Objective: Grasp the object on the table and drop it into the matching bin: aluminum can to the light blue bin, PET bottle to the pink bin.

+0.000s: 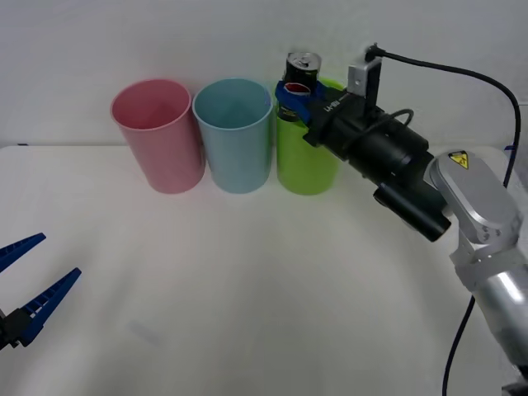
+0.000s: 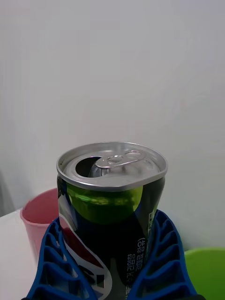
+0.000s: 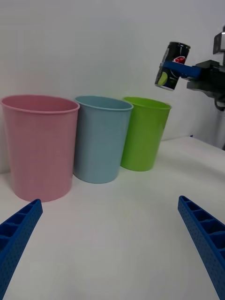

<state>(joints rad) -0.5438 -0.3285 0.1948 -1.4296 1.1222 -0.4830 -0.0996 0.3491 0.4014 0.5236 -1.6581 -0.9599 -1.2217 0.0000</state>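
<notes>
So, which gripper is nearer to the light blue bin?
Right. The right gripper holds the can above the green bin beside the light blue bin; the left gripper hovers far off.

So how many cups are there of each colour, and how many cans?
Pink bin: 1
Light blue bin: 1
Lime green bin: 1
Aluminum can: 1, held up by the right gripper over the green bin
Total: 4 things, 3 bins and 1 can.

Bare robot test lab, plain white wall, wide white table, three plastic sorting bins in pink, light blue, lime green, exposed black cable
</notes>
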